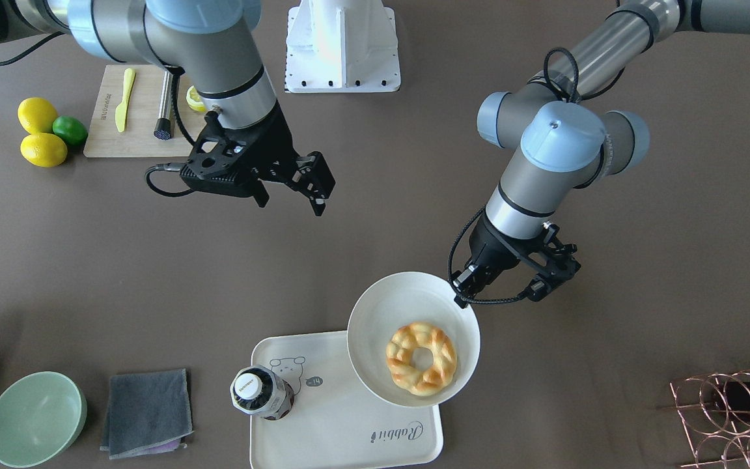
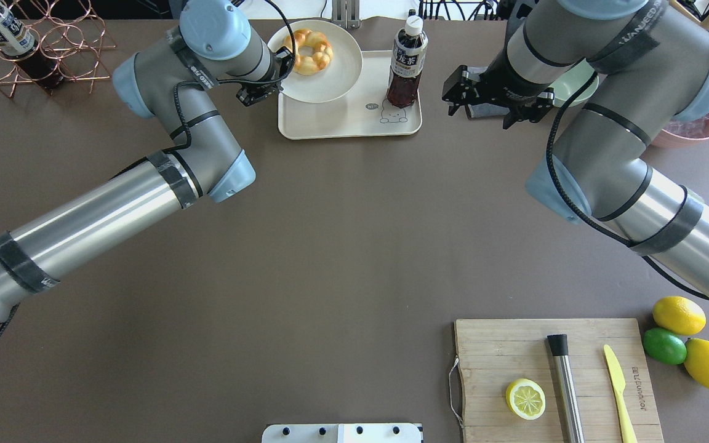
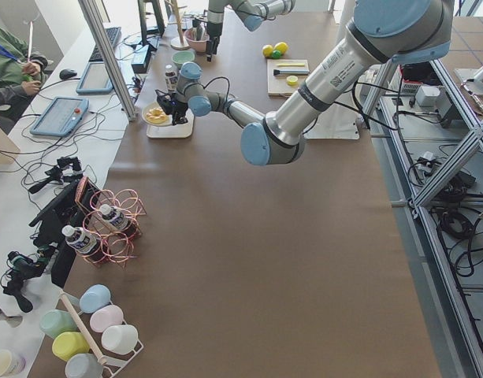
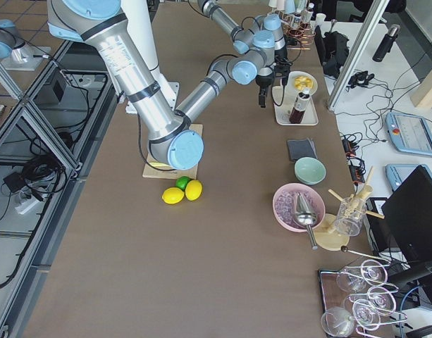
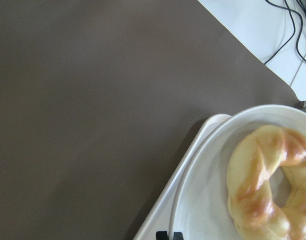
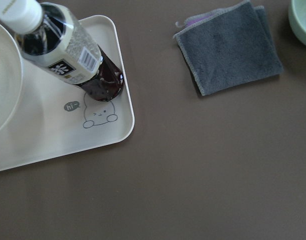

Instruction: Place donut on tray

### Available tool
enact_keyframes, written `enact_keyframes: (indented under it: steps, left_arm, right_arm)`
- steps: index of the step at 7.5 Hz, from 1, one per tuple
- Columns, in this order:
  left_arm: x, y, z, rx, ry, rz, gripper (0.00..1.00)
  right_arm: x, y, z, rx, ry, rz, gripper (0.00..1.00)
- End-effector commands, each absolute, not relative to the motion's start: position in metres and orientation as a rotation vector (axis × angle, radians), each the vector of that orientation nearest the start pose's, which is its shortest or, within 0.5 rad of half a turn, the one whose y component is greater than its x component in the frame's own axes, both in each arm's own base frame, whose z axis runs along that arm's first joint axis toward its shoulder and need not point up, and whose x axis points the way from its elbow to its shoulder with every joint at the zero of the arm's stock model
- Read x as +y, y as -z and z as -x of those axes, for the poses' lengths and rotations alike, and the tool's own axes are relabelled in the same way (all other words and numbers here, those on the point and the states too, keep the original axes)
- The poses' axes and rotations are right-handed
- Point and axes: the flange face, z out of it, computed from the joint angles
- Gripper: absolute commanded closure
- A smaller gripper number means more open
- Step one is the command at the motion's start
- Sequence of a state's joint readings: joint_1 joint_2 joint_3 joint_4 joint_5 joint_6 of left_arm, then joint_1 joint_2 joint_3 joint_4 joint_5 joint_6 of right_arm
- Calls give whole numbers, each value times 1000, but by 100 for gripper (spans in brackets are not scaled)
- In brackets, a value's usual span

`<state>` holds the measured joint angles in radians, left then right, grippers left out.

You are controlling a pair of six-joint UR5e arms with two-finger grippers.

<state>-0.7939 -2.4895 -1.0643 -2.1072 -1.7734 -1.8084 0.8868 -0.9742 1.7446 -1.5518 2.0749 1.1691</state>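
Observation:
The donut (image 1: 421,358) is a golden-brown braided ring lying in a round white plate (image 1: 388,306). The plate hangs tilted over the right end of the cream tray (image 1: 349,430). My left gripper (image 1: 463,294) is shut on the plate's rim, as the overhead view (image 2: 279,63) also shows. In the left wrist view the donut (image 5: 257,190) lies in the plate (image 5: 207,200) above the tray's corner (image 5: 212,122). My right gripper (image 1: 290,195) is open and empty, hovering back from the tray. A dark drink bottle (image 1: 261,391) stands on the tray by the bear drawing.
A grey cloth (image 1: 147,410) and a green bowl (image 1: 35,417) lie beside the tray. A wooden cutting board (image 2: 557,375) holds a lemon slice, a metal tool and a yellow knife, with lemons and a lime (image 2: 665,344) next to it. A copper wire rack (image 1: 733,417) stands at the corner.

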Motion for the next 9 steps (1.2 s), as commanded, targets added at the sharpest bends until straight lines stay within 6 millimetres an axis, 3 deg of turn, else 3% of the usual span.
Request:
enact_keyframes:
  steps: [1, 3, 4, 6, 7, 9]
  left_arm:
    - [-686, -245, -554, 975, 891, -123, 100]
    - [-676, -235, -574, 988, 865, -144, 100]
    - [-664, -232, -575, 1018, 800, -176, 2]
    - [-631, -240, -531, 1093, 695, -200, 1]
    - [-616, -262, -492, 1114, 633, -155, 1]
    - [-579, -302, -376, 1127, 504, -83, 1]
  right_arm:
    - [-578, -286, 298, -862, -144, -101, 0]
    - [-580, -310, 283, -836, -129, -104, 0]
    - [-580, -312, 282, -834, -130, -103, 0]
    - [-581, -314, 275, -834, -140, -103, 0]
    - [-584, -320, 268, -829, -137, -104, 0]
    - [-594, -347, 237, -808, -97, -110, 0]
